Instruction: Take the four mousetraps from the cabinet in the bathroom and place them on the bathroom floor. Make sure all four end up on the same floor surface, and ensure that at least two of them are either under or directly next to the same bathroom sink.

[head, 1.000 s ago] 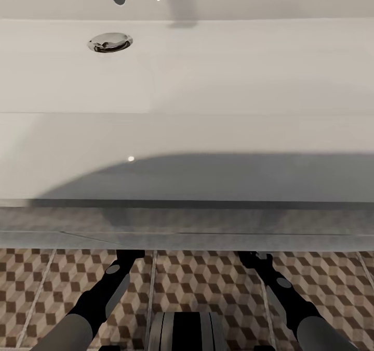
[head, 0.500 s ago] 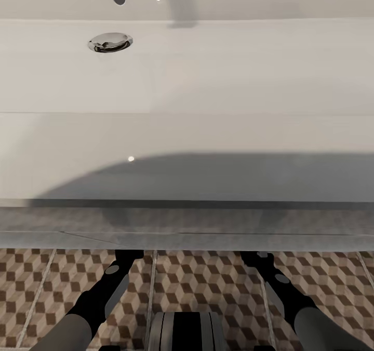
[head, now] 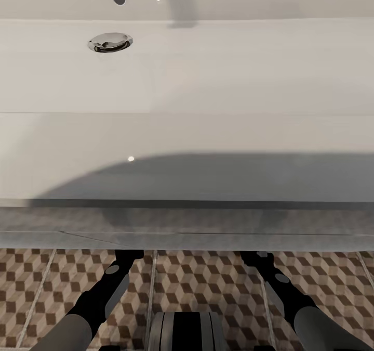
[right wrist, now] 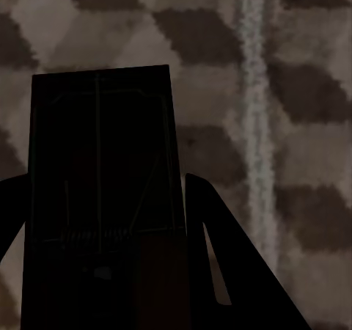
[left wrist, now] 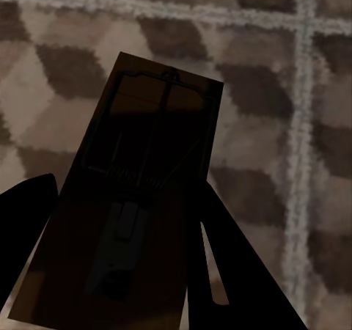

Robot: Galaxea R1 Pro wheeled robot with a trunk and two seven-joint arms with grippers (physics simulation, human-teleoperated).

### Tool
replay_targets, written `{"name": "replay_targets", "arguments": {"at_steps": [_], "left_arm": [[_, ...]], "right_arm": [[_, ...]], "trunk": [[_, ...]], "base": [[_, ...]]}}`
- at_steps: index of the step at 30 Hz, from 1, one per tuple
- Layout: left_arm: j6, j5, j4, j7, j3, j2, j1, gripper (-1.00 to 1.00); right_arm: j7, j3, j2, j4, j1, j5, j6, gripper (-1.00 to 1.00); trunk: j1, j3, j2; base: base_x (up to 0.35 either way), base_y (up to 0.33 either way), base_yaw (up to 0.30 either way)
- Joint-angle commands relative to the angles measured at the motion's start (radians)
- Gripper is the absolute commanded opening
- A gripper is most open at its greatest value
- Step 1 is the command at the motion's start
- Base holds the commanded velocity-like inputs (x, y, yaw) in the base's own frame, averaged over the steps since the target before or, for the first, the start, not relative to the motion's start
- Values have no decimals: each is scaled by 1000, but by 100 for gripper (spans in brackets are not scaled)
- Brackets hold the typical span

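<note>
Nothing much shifted since 0.5 s ago; both arms still reach under the bathroom sink (head: 187, 80). Left gripper (left wrist: 121, 235) stays clenched on a mousetrap (left wrist: 139, 198), right gripper (right wrist: 103, 249) on another mousetrap (right wrist: 103, 183), both hanging over the bathroom floor (head: 208, 278), w/ cube-pattern tiles close beneath.

The sink (head: 187, 132) overhangs both arms; its front edge crosses the whole width of the head view and hides the grippers beneath it. Passage upward is blocked by this basin. Below, the tiled floor (head: 208, 283) lies open between the two arms. Each wrist view has a mousetrap filling the space between the fingers, left (left wrist: 139, 213) and right (right wrist: 103, 198), with bare tile (right wrist: 293, 125) beyond and alongside.
</note>
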Motion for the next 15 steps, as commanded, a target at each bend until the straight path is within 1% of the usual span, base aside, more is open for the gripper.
{"name": "replay_targets", "arguments": {"at_steps": [1, 15], "left_arm": [[-1, 10, -1, 9, -8, 2, -1, -100], [3, 10, 1, 10, -7, 2, -8, -100]], "right_arm": [[9, -3, 0, 1, 0, -9, -3, -100], [9, -3, 0, 1, -2, -13, -1, -100]], "trunk": [[0, -1, 0], [0, -1, 0]], "base": [[0, 0, 0], [0, 0, 0]]}}
